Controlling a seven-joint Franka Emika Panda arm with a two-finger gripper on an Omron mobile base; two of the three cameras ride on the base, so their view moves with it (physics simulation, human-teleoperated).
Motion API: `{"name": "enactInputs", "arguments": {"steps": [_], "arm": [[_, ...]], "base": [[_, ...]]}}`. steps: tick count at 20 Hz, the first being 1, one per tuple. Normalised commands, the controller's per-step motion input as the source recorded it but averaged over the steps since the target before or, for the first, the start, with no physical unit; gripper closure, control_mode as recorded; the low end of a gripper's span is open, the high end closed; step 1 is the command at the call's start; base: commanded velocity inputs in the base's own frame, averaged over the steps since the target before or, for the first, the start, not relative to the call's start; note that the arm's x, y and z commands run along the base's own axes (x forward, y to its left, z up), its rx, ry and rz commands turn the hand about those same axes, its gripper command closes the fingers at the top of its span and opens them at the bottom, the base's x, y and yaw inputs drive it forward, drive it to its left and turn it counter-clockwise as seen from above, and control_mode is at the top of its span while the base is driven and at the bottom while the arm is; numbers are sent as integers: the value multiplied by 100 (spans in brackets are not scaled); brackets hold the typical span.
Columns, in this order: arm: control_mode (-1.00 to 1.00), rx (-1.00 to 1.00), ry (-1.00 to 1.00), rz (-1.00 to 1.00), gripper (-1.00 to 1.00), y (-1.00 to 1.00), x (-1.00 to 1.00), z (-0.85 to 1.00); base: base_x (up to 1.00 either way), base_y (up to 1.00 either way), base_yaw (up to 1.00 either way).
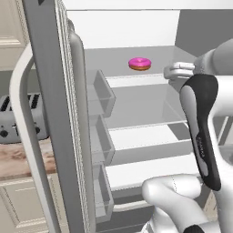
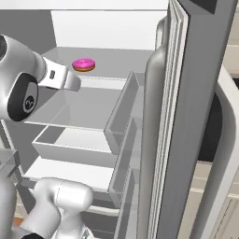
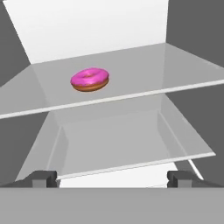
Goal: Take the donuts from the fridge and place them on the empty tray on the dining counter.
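The fridge (image 1: pixel 136 41) stands open, showing its white interior. A pink-iced donut (image 1: pixel 139 63) (image 2: pixel 84 65) (image 3: pixel 90 79) lies alone on the upper grey shelf (image 3: pixel 144 74), towards the front. My gripper (image 3: pixel 112 178) is open and empty. It hovers in front of the fridge, just below that shelf's front edge, with the donut ahead and a little to the left in the hand view. From the base views the hand (image 1: pixel 176 70) (image 2: pixel 63 79) is near the shelf's front edge. The empty tray and the dining counter are out of view.
The open left door (image 1: pixel 50 113) with its white handle (image 1: pixel 25 136) and door bins (image 1: pixel 102 93) flanks the arm on one side, the right door (image 2: pixel 196 116) on the other. A lower shelf (image 3: pixel 118 140) and a drawer (image 1: pixel 150 150) sit below. A toaster (image 1: pixel 18 118) stands on a side counter.
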Motion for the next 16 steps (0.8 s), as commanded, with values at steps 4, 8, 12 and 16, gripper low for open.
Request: {"name": "enactInputs", "arguments": {"steps": [4,8,12,16], "arm": [[-100,0,0,0,-100,-15,53,6],[-100,0,0,0,-100,-11,51,1],[-100,0,0,0,-100,-6,57,0],[-100,1,0,3,-100,-3,53,2]], "base": [[0,0,0],[0,0,0],[0,0,0],[0,0,0]]}}
